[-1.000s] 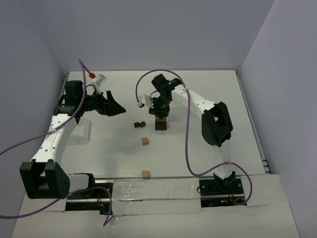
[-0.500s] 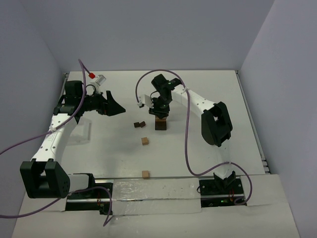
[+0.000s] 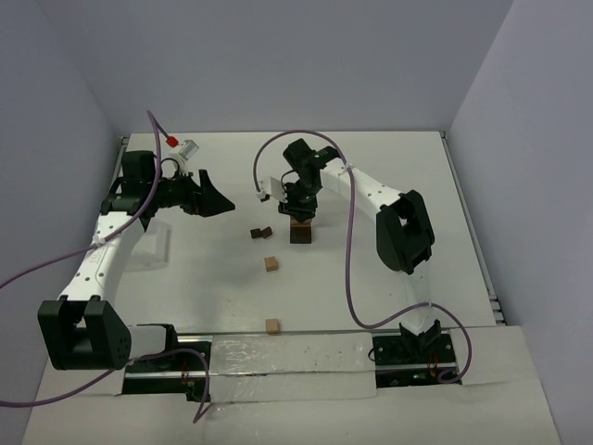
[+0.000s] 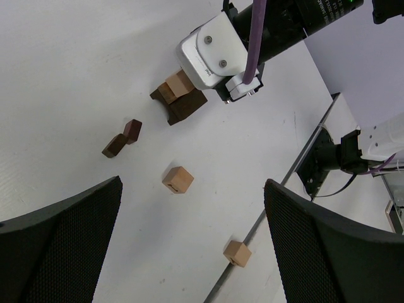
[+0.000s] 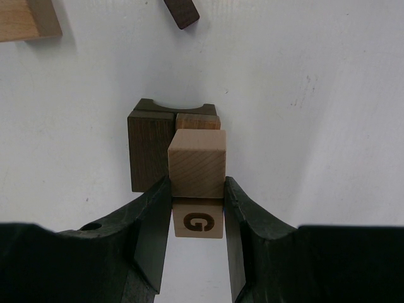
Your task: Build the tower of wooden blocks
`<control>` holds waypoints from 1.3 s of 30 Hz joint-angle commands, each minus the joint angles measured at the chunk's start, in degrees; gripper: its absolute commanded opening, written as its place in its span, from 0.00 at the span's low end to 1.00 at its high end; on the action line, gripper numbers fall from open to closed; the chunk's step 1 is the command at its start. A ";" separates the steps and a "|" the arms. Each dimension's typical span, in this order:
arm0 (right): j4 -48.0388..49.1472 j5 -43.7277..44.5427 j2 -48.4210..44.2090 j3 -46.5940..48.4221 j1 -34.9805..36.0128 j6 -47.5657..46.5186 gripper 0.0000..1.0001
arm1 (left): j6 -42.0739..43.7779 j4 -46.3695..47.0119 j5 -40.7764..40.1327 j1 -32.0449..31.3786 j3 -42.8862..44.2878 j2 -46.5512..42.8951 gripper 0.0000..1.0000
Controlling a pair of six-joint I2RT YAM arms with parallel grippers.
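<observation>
From above, your right gripper (image 3: 298,211) is hanging over the wood block tower (image 3: 301,232) at mid-table. Your left gripper (image 3: 222,204) is waiting well to the left with its jaws spread wide and nothing between them. A pair of dark blocks (image 3: 260,233) is lying just left of the tower, and two tan blocks (image 3: 270,264) (image 3: 272,325) are sitting nearer you.

Through the left wrist camera you are looking across at the tower from a distance. Light pieces are showing on its dark base, tucked under the right wrist's white housing.

Through the right wrist camera, the fingers (image 5: 151,233) are clamping a light tan block (image 5: 197,164), with a printed G showing just below it between the pads. It is sitting over the right half of the dark brown base block (image 5: 150,148). Whether it is already bearing on the stack is hard to judge from this angle.

You are placing, so square the block's edges to the piece beneath. Lower gently until it seats flat, then release slowly and lift straight up so the pads are not dragging it sideways.
</observation>
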 commanded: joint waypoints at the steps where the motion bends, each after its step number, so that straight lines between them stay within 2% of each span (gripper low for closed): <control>1: 0.55 -0.23 0.94 0.86 -0.27 -0.26 0.01 | 0.84 0.56 2.15 0.59 0.21 0.24 0.99; 20: 1.57 0.07 1.61 -0.01 -0.27 -0.16 0.07 | 1.47 0.26 2.69 0.59 0.19 0.90 0.99; 33: 1.97 0.20 1.65 -0.43 -0.18 0.09 0.32 | 1.29 0.70 3.32 0.68 -0.14 1.37 0.99; 39: 1.89 0.35 1.15 -0.75 -0.18 0.07 0.41 | 1.44 0.70 3.47 0.68 0.01 1.61 0.99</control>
